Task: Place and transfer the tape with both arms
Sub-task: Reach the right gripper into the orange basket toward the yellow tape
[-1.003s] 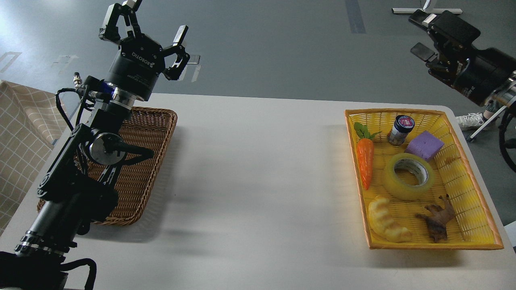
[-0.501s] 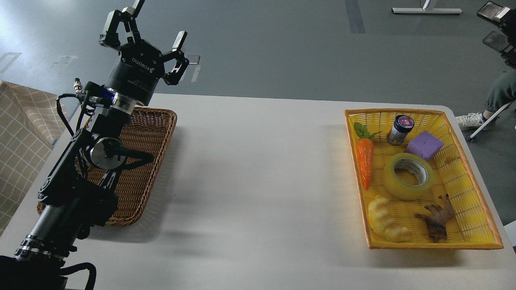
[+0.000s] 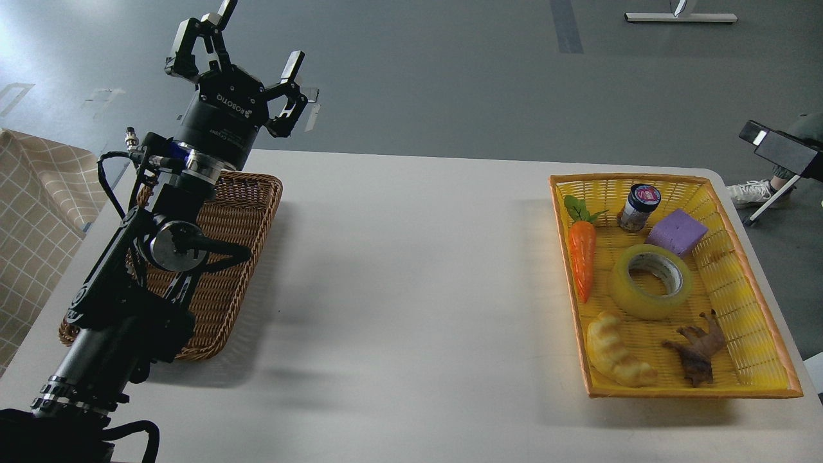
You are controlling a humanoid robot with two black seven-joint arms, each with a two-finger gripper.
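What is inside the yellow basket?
The yellow basket holds the tape, carrot, jar, purple block, bread and animal figure; what the tape covers is hidden.

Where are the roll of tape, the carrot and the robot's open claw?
tape (image 3: 652,281), head view, on the yellow band's near wall.
carrot (image 3: 582,260), head view, mid orange body.
left gripper (image 3: 254,35), head view, midway between its spread fingertips.
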